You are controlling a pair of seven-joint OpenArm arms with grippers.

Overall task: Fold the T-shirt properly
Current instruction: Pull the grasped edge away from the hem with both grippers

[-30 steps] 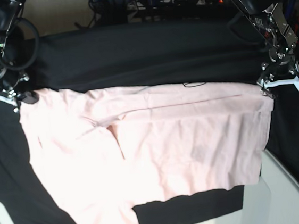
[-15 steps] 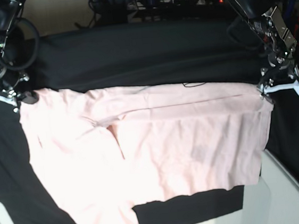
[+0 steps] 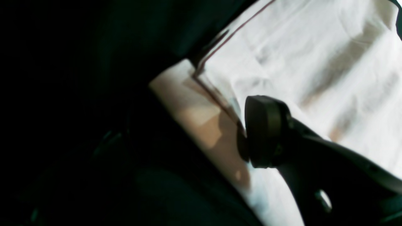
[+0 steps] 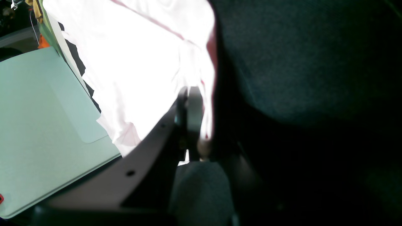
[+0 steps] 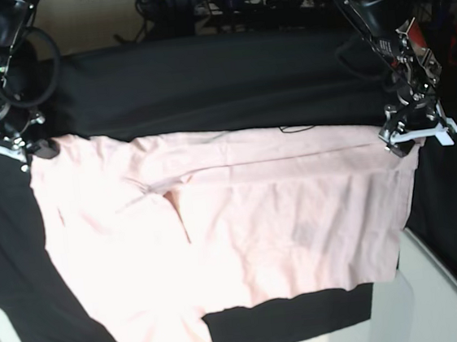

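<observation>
T-shirt corner between right fingers

Soft matt pale pink cotton T-shirt, creased, matt black table cloth, smooth dark plastic finger pad

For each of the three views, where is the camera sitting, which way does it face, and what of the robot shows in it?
Base: high above, looking down on the T-shirt spread on the black table cloth; both arms show, left tool and right tool at the shirt's far corners.
Left wrist: on the left arm, facing the T-shirt's edge; one finger shows.
Right wrist: on the right arm, facing the T-shirt; the shut right tool shows.
All three views share the T-shirt.
</observation>
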